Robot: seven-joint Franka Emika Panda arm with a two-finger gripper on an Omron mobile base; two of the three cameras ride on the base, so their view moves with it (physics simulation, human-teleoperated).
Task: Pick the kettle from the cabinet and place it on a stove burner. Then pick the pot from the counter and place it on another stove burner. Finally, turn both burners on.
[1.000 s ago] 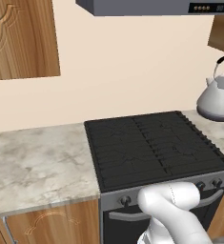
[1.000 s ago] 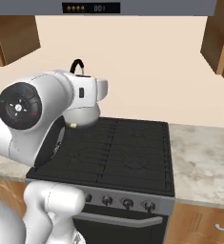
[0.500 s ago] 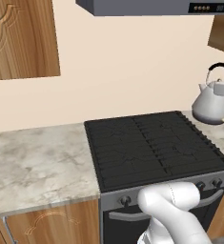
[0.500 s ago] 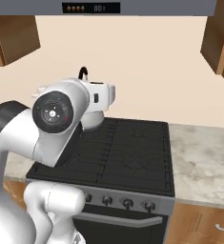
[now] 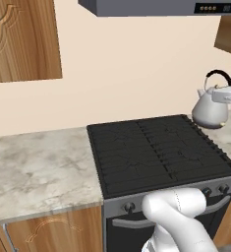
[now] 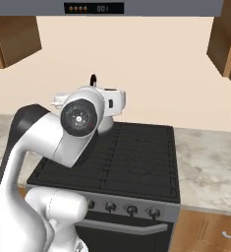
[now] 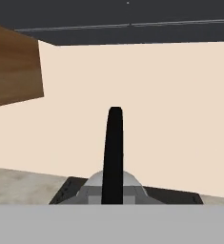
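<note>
Arm bent over the stove (image 5: 161, 152), level hand at its right edge, gripper (image 5: 224, 93) clamped on the kettle (image 5: 210, 110) handle, carrying it aloft

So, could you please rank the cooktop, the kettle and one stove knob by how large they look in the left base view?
1. Cooktop, by far the largest.
2. Kettle, held over the stove's far right edge, partly hidden by the hand.
3. Knob, smallest, although it sits nearest the camera.
</note>
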